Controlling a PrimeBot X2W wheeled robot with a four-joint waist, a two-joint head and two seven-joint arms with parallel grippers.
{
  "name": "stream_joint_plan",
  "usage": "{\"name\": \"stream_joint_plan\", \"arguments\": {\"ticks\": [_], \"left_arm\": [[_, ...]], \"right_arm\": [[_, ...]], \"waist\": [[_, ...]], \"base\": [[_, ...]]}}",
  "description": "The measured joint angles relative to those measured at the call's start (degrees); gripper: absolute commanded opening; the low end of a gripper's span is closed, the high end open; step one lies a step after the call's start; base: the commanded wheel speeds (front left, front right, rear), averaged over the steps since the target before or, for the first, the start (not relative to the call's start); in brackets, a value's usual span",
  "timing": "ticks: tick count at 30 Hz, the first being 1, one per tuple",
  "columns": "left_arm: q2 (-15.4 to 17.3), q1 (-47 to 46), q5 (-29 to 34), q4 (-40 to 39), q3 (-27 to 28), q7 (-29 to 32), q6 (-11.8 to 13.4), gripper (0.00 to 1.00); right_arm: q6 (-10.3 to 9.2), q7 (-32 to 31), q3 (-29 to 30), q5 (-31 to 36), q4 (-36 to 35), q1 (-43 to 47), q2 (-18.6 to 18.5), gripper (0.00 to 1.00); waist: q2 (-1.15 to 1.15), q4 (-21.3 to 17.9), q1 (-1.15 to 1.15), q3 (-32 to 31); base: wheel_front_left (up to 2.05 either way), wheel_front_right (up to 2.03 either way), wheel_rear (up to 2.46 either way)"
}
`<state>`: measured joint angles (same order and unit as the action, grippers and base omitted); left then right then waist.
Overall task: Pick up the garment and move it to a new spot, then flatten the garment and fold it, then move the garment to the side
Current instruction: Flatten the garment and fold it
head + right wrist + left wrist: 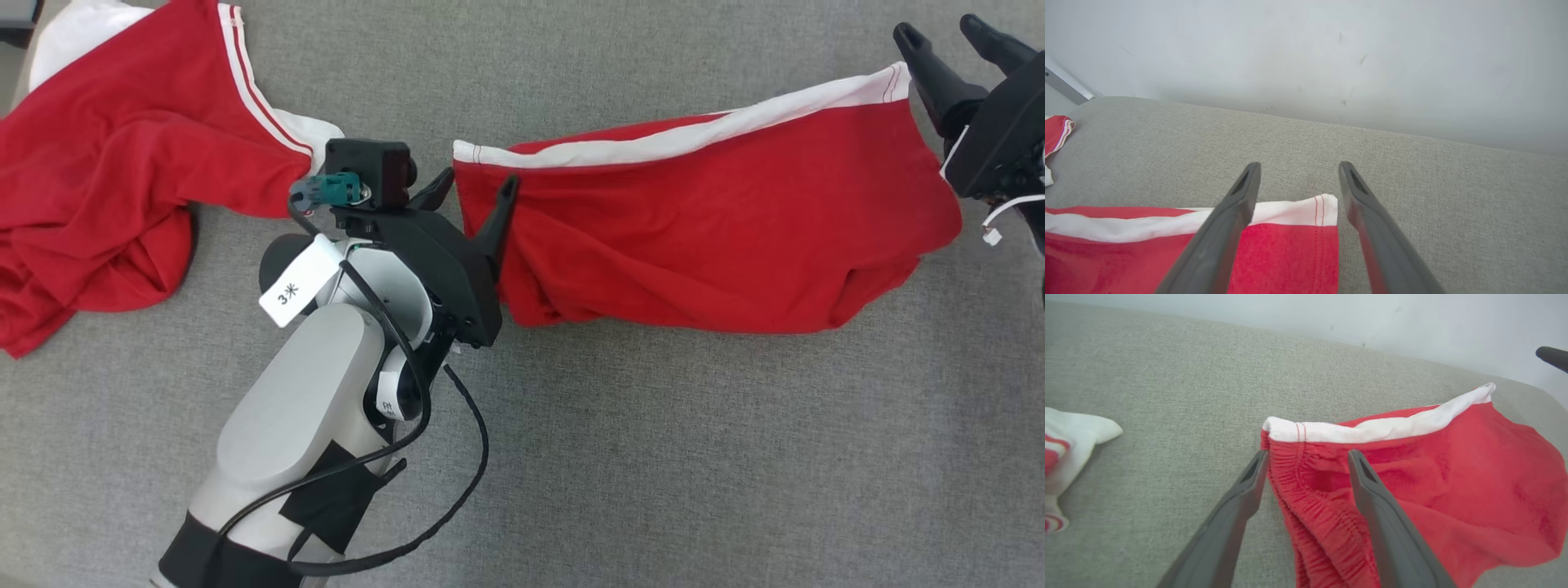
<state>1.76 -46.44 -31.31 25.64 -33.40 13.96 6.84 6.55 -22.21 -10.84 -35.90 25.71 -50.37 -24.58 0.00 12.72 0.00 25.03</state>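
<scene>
The red shorts (718, 237) lie on the grey cloth-covered counter (653, 457). Their long axis runs side to side across the head view, with the white side stripe (694, 135) along the far edge. That line ends at a pincer on each side, and the coming move turns on this.

The left pincer (478, 188) is at the gathered elastic waistband (1298, 486), the end of the shorts toward the robot's left. Its jaws stand apart and grip nothing. In the left wrist view, one finger is over bare counter just beside the waistband edge and the other is over the red cloth, so the corner of the waistband sits between them. I cannot tell whether the tips touch the cloth.

The right pincer (947, 41) is at the opposite end, with the stitched leg hem (1323, 208) just below it. Its jaws are wide open and empty, and the tips point past the hem at bare counter.

Each arm is therefore nearest its own end of the shorts. The cloth between them is bunched and slack along the near edge, so this looks like the flattening step. A pull would need to go outward along the long axis.

A second red-and-white garment (106, 163) lies crumpled to the far left, apart from the shorts, behind the left wrist.
</scene>
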Motion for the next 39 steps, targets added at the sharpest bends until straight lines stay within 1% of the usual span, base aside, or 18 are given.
{"name": "stream_joint_plan", "arguments": {"ticks": [4,8,11,15,16,17,19,21,24,30,34,39], "left_arm": [[0.01,0.06,0.48,1.83,0.56,-2.61,0.22,1.0],[0.13,0.55,2.01,2.64,1.75,-5.98,0.22,1.0],[0.71,1.24,2.69,2.52,1.79,-7.55,0.22,1.0],[2.88,5.36,4.79,2.07,1.32,-10.59,0.23,1.0],[3.44,6.63,4.95,1.66,1.09,-11.23,0.23,1.0],[4.35,8.96,5.57,1.1,0.52,-12.3,0.23,1.0],[5.04,11.2,5.93,0.36,-0.59,-13.18,0.23,1.0],[5.44,13.46,6.16,-0.75,-1.23,-13.97,0.23,1.0],[5.84,16.65,6.15,-2.12,-2.05,-14.61,0.22,1.0],[6.2,21.69,5.87,-3.87,-2.04,-16.14,0.23,1.0],[6.09,22.75,5.38,-4.2,-1.93,-16.6,0.24,1.0],[5.36,22.53,5.38,-4.08,-2.69,-16.51,0.2,1.0]], "right_arm": [[0.01,2.99,-0.96,1.21,0.81,0.43,0.25,1.0],[0.02,5.46,-2.04,2.35,0.79,3.06,0.25,1.0],[0.02,6.69,-2.66,3.34,0.74,5.31,0.35,1.0],[-0.09,9.15,-3.59,5.73,-0.01,9.26,0.3,1.0],[-0.22,9.81,-3.76,6.02,-0.33,10.21,0.31,1.0],[-0.77,10.99,-3.93,6.47,-1.09,12.11,0.33,1.0],[-1.59,12.04,-3.88,7.12,-1.91,14.33,0.21,1.0],[-2.4,12.74,-3.82,7.73,-2.46,16.82,0.11,1.0],[-3.11,13.67,-3.55,7.73,-3.52,20.81,0.14,1.0],[-4.99,14.68,-2.71,7.57,-4.41,26.91,0.29,1.0],[-5.03,15.24,-2.31,5.89,-4.32,27.89,1.21,1.0],[-5.03,15.25,-1.83,5.08,-4.2,28.55,1.33,1.0]], "waist": [[0.0,0.08,0.0,-0.99],[0.0,0.01,0.0,-2.4],[0.0,-0.11,0.0,-3.29],[0.0,-0.5,0.0,-5.46],[0.0,-0.62,-0.01,-6.09],[0.0,-0.91,-0.01,-7.39],[0.0,-1.23,-0.01,-8.77],[0.0,-1.56,-0.01,-10.18],[0.0,-2.08,-0.01,-12.24],[-0.01,-3.25,-0.02,-15.57],[-0.01,-4.29,-0.02,-16.62],[-0.01,-4.89,-0.02,-16.44]], "base": [[0.0,0.0,0.0],[0.0,0.0,0.0],[0.0,0.0,0.0],[0.0,0.0,0.0],[0.0,0.0,0.0],[0.0,0.0,0.0],[0.0,0.0,0.0],[0.0,0.0,0.0],[0.0,0.0,0.0],[0.0,0.0,0.0],[0.0,0.0,0.0],[0.0,0.0,0.0]]}}
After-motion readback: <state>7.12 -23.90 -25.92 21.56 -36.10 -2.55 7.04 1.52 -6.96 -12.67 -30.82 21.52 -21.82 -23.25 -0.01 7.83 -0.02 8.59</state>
